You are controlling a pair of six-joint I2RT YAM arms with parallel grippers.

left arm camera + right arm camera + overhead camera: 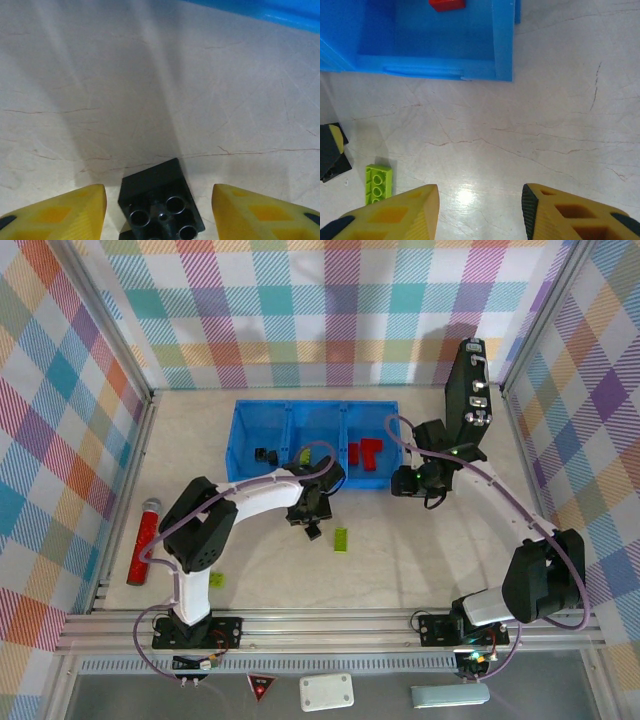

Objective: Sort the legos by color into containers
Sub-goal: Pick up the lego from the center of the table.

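Observation:
A black lego point(157, 192) lies on the table between my left gripper's yellow fingers point(75, 212), with a gap on each side. My left gripper point(312, 512) is open, just in front of the blue tray point(240, 415). A green lego point(342, 538) lies to the right of the black lego point(313, 532). Another green lego point(216, 580) lies near the left arm's base. The tray's left container holds a black lego point(265, 454) and the right one holds red legos point(366, 453). My right gripper point(480, 200) is open over bare table, past the tray's front right corner point(502, 50).
A red-and-silver cylinder point(143, 540) lies at the left edge of the table. A tall black case point(470, 390) stands at the back right. In the right wrist view the green lego point(379, 184) lies left of the fingers.

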